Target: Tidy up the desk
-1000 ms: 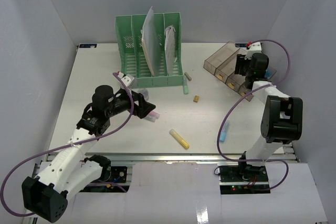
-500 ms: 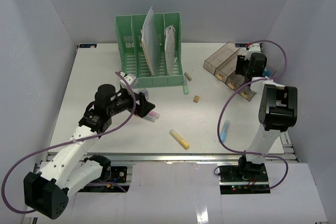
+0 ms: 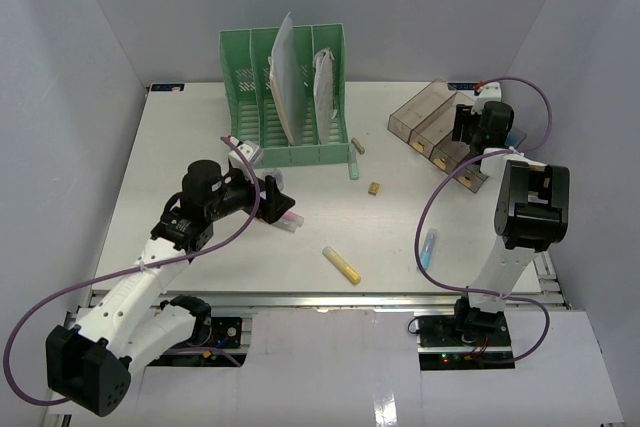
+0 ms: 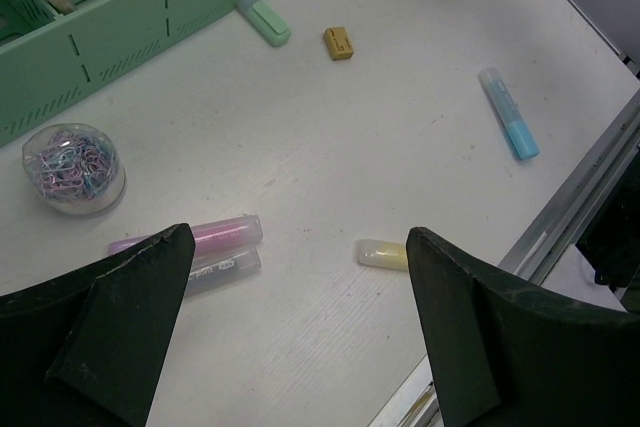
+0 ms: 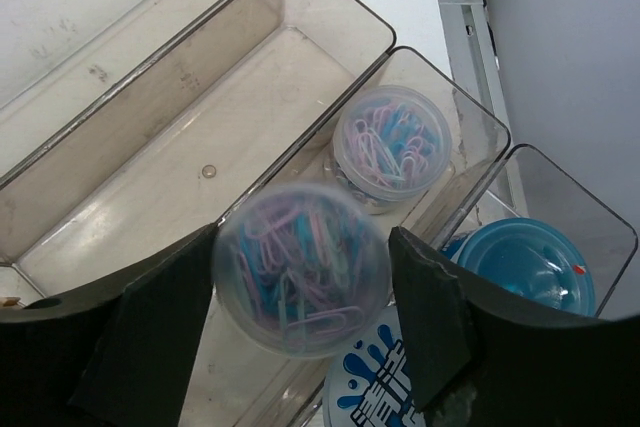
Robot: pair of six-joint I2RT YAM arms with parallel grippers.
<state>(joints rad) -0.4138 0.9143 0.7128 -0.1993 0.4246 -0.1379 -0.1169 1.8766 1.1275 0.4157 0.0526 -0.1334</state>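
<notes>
The white desk (image 3: 180, 147) carries loose stationery. My left gripper (image 4: 298, 237) hovers open and empty over a pink highlighter (image 4: 200, 235) and a dark pen (image 4: 215, 269), with a yellow highlighter (image 4: 383, 254) just right of them. My right gripper (image 5: 300, 237) is above the clear brown tray (image 5: 200, 97) at the back right (image 3: 425, 117). Its jaws are parted around a round clear tub of paper clips (image 5: 300, 267), which looks blurred and loose between the fingers. A second tub of clips (image 5: 392, 145) sits in the tray compartment below.
A green file rack (image 3: 285, 97) with papers stands at the back. In front of it are another clip tub (image 4: 73, 165), a green highlighter (image 4: 262, 19) and a small brown eraser (image 4: 340, 43). A blue highlighter (image 3: 428, 247) lies near the right arm. A blue round lid (image 5: 520, 267) sits in the tray's end compartment.
The right gripper has widened over the tray and shifted slightly to the back right. The left gripper has stayed nearly in place above the pink highlighter.
</notes>
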